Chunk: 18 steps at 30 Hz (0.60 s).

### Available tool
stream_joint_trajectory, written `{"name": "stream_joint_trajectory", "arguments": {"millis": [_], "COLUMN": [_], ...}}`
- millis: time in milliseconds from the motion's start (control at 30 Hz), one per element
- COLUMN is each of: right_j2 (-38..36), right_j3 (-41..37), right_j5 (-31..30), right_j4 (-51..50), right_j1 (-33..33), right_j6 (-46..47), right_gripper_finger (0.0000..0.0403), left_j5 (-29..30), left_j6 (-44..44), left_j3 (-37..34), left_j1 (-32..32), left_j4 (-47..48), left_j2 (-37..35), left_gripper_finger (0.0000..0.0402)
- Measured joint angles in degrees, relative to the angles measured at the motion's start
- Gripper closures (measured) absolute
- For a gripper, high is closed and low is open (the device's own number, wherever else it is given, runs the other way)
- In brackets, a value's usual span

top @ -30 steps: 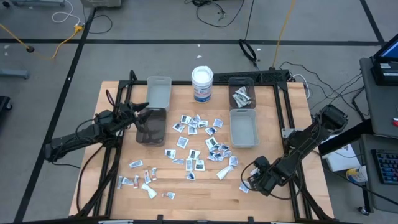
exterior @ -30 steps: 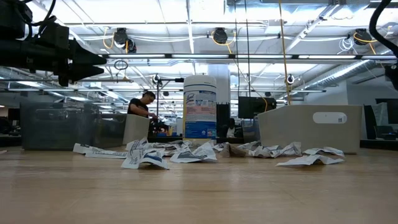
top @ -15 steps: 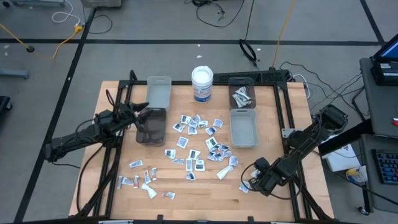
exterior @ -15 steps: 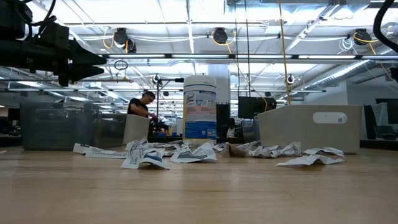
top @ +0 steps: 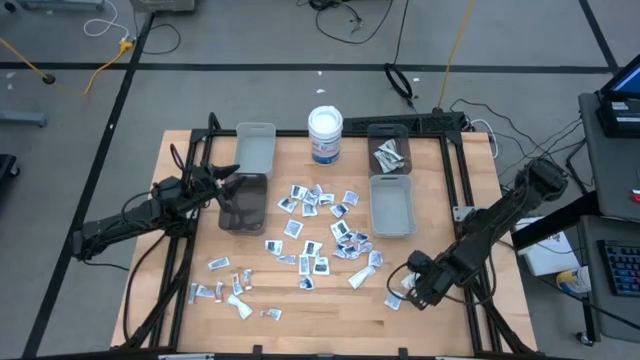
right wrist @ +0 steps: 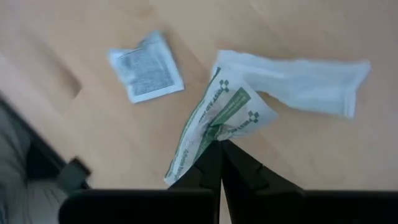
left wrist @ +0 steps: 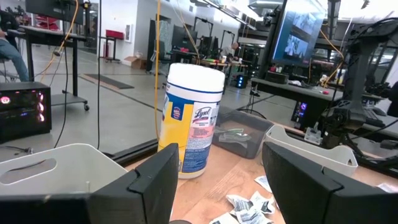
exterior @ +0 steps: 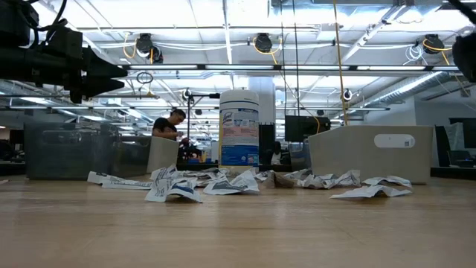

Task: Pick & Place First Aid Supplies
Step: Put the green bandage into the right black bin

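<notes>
The grasp step looks done: at the lower right of the high view the right gripper point(top: 412, 290) has its fingers pinched together on a green-printed sachet point(right wrist: 217, 118), other packets point(top: 315, 235) lying mid-frame; next it must lift and carry to a bin point(top: 392, 205). The left gripper point(top: 232, 180) waits spread apart at left

Left gripper point(top: 232, 178) fingers spread, arm raised at table's left, right gripper point(top: 405, 291) pinched closed, low near front-right edge
</notes>
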State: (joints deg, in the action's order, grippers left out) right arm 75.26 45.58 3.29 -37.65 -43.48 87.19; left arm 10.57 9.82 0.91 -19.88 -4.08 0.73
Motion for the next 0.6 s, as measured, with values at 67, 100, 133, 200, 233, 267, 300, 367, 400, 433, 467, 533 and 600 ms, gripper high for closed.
{"name": "stream_joint_trajectory", "arguments": {"millis": [67, 100, 133, 200, 233, 267, 300, 367, 400, 433, 467, 533, 600], "right_j2": [-1.85, -2.83, -3.63, -5.03, -5.54, -5.94, -6.24, -6.61, -6.66, -6.66, -6.64, -6.38, -5.84], "right_j3": [0.0, 0.0, 0.02, 0.38, 1.03, 1.87, 2.99, 5.39, 6.57, 7.73, 8.79, 10.72, 12.39], "right_j5": [-0.01, 0.0, 0.02, 1.21, 1.9, 2.53, 2.82, 2.76, 2.73, 2.71, 2.71, 2.82, 3.21], "right_j4": [-1.0, -1.6, -2.15, -4.04, -5.81, -7.65, -9.75, -14.4, -16.41, -18.04, -19.33, -21.32, -22.9], "right_j1": [0.96, 1.44, 1.92, 3.03, 3.64, 4.3, 4.85, 6.01, 6.72, 7.4, 8.05, 9.41, 10.67], "right_j6": [-5.41, -8.07, -10.67, -15.76, -18.13, -20.74, -23.09, -27.69, -29.98, -32.22, -34.15, -38.0, -42.37], "right_gripper_finger": [0.0402, 0.0402, 0.0403, 0.0403, 0.0403, 0.0403, 0.0403, 0.0403, 0.0403, 0.0403, 0.0403, 0.0403, 0.0403], "left_j5": [0.0, 0.0, 0.0, 0.0, 0.0, 0.0, 0.0, 0.0, 0.0, 0.0, 0.0, 0.0, 0.0], "left_j6": [0.0, 0.0, 0.0, 0.0, 0.0, 0.0, 0.0, 0.0, 0.0, 0.0, 0.0, 0.0, 0.0], "left_j3": [0.0, 0.0, 0.0, 0.0, 0.0, 0.0, 0.0, 0.0, 0.0, 0.0, 0.0, 0.0, 0.0], "left_j1": [0.0, -0.01, -0.01, 0.0, -0.02, -0.02, 0.0, 0.0, -0.01, -0.01, 0.0, 0.0, -0.02], "left_j4": [0.0, 0.0, -0.01, 0.0, -0.02, -0.02, -0.02, -0.01, -0.01, 0.0, -0.02, -0.02, -0.02], "left_j2": [0.02, 0.0, 0.01, 0.0, 0.02, 0.02, 0.0, 0.0, 0.02, 0.01, 0.01, 0.02, 0.02], "left_gripper_finger": [0.0165, 0.0165, 0.0165, 0.0165, 0.0165, 0.0165, 0.0165, 0.0165, 0.0165, 0.0165, 0.0165, 0.0165, 0.0165]}}
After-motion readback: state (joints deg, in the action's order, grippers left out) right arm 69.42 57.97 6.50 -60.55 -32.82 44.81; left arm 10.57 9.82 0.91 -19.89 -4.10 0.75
